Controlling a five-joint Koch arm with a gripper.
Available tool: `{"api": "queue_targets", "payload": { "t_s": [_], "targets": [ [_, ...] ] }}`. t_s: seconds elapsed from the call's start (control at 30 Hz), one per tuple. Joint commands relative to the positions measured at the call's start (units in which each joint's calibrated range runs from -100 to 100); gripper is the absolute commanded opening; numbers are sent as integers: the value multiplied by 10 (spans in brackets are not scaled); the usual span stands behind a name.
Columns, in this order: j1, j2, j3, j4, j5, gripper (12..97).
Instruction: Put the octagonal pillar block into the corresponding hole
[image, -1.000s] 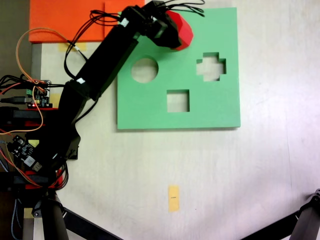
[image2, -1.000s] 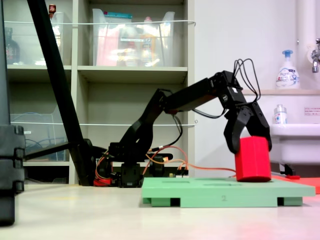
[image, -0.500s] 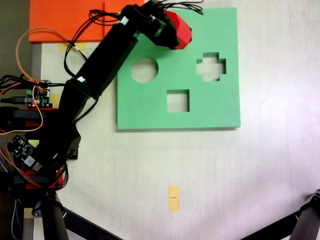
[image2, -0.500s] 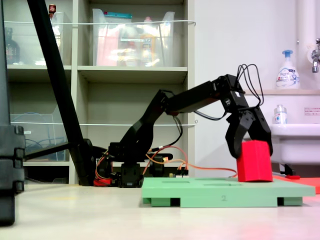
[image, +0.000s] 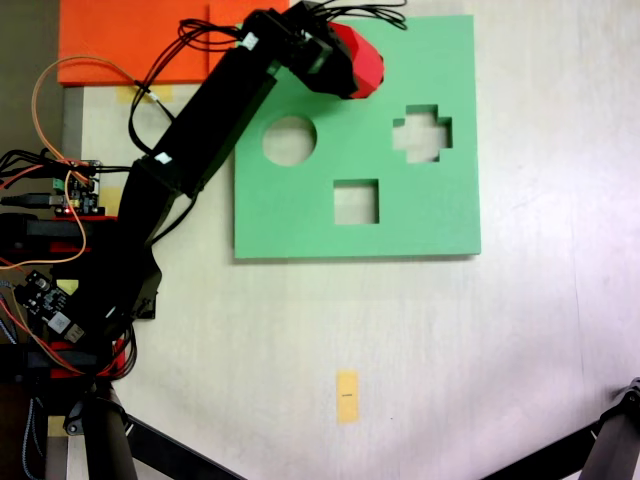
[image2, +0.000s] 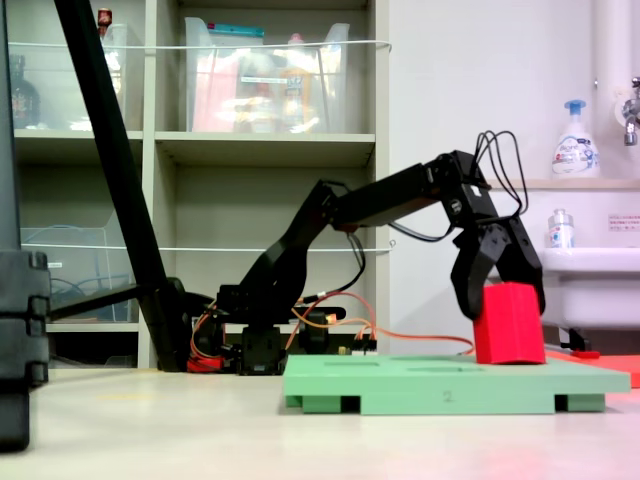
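The red octagonal pillar block (image: 365, 62) stands upright at the far edge of the green foam board (image: 420, 215), above the cross cutout (image: 421, 133). From the side, the block (image2: 510, 325) has its base at the level of the board's top surface (image2: 440, 382). My gripper (image: 345, 65) (image2: 502, 308) straddles it, one black finger on each side, shut on it. The round cutout (image: 289, 140) and square cutout (image: 356, 202) are uncovered. The corresponding hole is hidden under the block and gripper.
An orange foam sheet (image: 130, 40) lies beyond the board's far left corner. Circuit boards and wires (image: 60, 195) sit by the arm's base. A yellow tag (image: 347, 396) is on the table near the front. Tripod legs (image: 610, 450) cross the lower corners.
Compared with one second ago, the block has shifted slightly toward the board's far edge and sits a little lower. Nothing has moved in the last half second.
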Motion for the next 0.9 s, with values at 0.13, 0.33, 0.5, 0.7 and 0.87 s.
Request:
{"api": "queue_targets", "payload": {
  "t_s": [0.13, 0.33, 0.5, 0.7, 0.87],
  "targets": [
    [-4, 6, 26, -8, 21, 352],
    [-7, 15, 27, 0, 44, 377],
    [-8, 24, 27, 14, 57, 377],
    [-8, 38, 27, 25, 71, 377],
    [-10, 45, 28, 34, 36, 376]
  ]
}}
